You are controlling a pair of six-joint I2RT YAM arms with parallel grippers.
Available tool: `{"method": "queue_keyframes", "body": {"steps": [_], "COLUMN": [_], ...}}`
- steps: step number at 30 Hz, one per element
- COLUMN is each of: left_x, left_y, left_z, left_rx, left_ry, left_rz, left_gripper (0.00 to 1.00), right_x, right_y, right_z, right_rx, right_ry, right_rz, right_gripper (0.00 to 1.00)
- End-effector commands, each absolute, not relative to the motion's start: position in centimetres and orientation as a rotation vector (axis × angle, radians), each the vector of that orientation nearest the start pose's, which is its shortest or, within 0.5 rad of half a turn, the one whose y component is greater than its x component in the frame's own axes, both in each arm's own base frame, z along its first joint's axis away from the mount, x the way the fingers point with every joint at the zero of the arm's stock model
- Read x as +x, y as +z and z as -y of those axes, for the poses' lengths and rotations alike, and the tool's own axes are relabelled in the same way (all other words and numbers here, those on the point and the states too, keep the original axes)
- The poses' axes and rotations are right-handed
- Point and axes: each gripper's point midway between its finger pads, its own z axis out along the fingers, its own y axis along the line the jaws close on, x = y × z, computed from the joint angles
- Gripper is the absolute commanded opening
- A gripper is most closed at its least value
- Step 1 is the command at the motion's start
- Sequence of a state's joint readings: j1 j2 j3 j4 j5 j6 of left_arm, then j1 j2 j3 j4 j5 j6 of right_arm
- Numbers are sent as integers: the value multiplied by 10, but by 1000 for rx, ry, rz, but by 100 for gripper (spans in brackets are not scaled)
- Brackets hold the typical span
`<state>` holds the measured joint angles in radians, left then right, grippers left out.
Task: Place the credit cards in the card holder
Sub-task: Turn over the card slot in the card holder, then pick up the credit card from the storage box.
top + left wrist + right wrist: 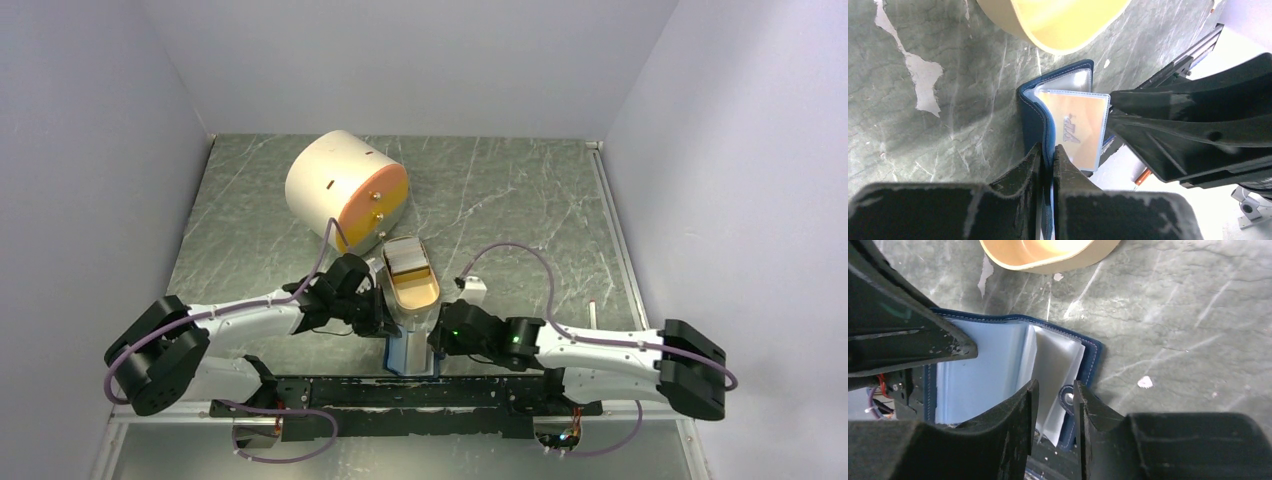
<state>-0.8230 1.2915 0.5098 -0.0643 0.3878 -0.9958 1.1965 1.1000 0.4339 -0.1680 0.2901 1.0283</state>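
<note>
Left wrist view: the left gripper (pixel 1048 154) has its 2 fingers pressed together on the dark blue cover of the card holder (pixel 1030 112), pinching that cover edge between the pads. The holder stands open just ahead of the fingertips, with its spine curving away from them. Clear sleeves (pixel 1075 127) fan out to the right of the fingers, and the front one shows an orange-tan face with a dark mark. Farther ahead, past the holder and not touching it, is the rounded wall of a tan dish (pixel 1063 25) on the marbled grey-green table (pixel 948 100).

Right wrist view: the right gripper (pixel 1055 390) has its jaws apart, with a clear gap between them. In that gap, right at the fingertips, lie the free edges of the pale sleeves and the small blue tab (pixel 1067 399) with its round snap. Whether either finger touches them I cannot tell. The holder's blue cover runs ahead of these fingers and to their left, where the black body of the left gripper comes in over it.

Top external view: both grippers meet tip to tip over the holder at the table's near edge, 1 on each side. The credit cards (pixel 405 256) are a pale stack in the far end of the dish, beyond both sets of fingertips and held by neither. Farther off, beyond the left gripper, lies a cream cylinder (pixel 335 185) with an orange face.
</note>
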Motion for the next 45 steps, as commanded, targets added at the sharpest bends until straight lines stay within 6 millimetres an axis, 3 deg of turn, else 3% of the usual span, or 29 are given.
{"method": "queue_keyframes", "body": {"steps": [1, 5, 8, 15, 18, 21, 25, 34, 38, 45], "left_x": [132, 131, 133, 135, 135, 132, 128, 123, 123, 120], "left_y": [60, 66, 63, 62, 64, 62, 58, 54, 57, 53], "left_z": [287, 290, 285, 271, 269, 268, 268, 268, 269, 269], "left_rx": [-16, -44, -74, -82, -77, -75, -60, -39, -29, -44], "left_ry": [-1157, -1248, -1260, -1219, -1237, -1257, -1279, -1305, -1322, -1351], "left_rz": [-2749, -2718, -2717, -2715, -2696, -2695, -2699, -2699, -2687, -2686], "left_gripper": [9, 9, 15, 31, 32, 26, 24, 19, 23, 19], "right_x": [123, 123, 126, 152, 169, 185, 206, 229, 240, 262], "right_y": [64, 84, 90, 112, 124, 131, 132, 128, 120, 107], "right_z": [-242, -256, -265, -276, -280, -281, -281, -280, -286, -299], "right_rx": [-11, -6, -48, -310, -438, -525, -665, -1087, -1249, -1418], "right_ry": [672, 792, 807, 612, 503, 427, 417, 264, 188, 114], "right_rz": [-2445, -2400, -2376, -2277, -2196, -2136, -2045, -1753, -1678, -1522], "right_gripper": [36, 37, 39, 50, 51, 52, 52, 59, 64, 67]}}
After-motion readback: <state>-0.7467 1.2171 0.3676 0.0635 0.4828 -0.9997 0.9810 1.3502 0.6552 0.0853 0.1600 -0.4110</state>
